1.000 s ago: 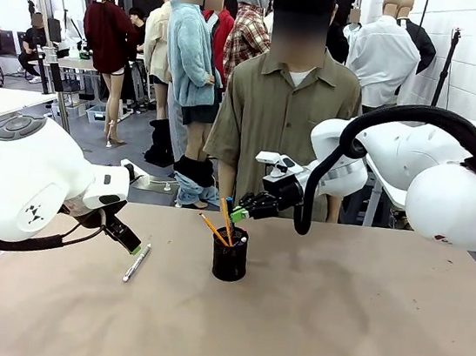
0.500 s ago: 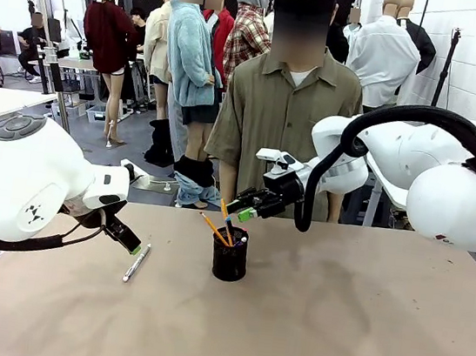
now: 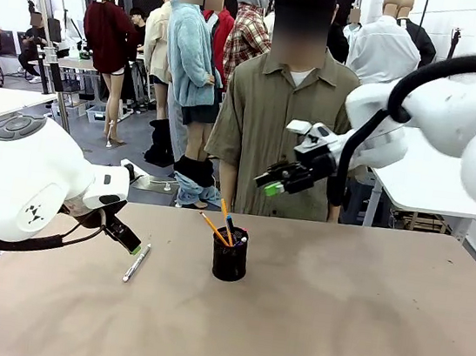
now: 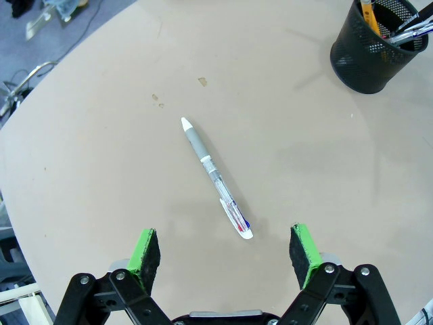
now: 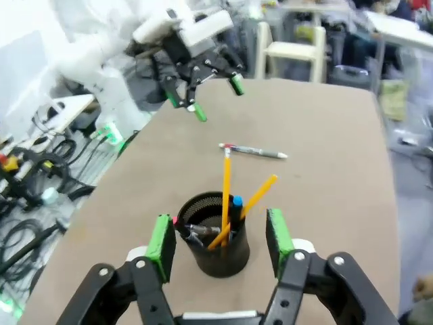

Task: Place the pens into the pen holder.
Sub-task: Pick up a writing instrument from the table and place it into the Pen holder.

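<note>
A small black wire-mesh cup (image 3: 230, 253) stands near the middle of the brown table (image 3: 358, 334). From the front, thin sticks poke out of its top. The right wrist view looks down into the cup and shows more: two yellow-orange pencils (image 5: 225, 186) and a pen with a blue tip (image 5: 236, 202) lean inside it. The right gripper (image 3: 271, 182) hangs high above the cup, and its green fingers are spread apart with nothing between them. A long white pen (image 4: 215, 177) lies flat on the table, well away from the cup. The left wrist view shows its grey grip and clear end up close. The left gripper (image 4: 224, 245) hovers just above the pen with its jaws wide open, not touching it. A person in an olive shirt (image 3: 287, 105) stands at the far side.
</note>
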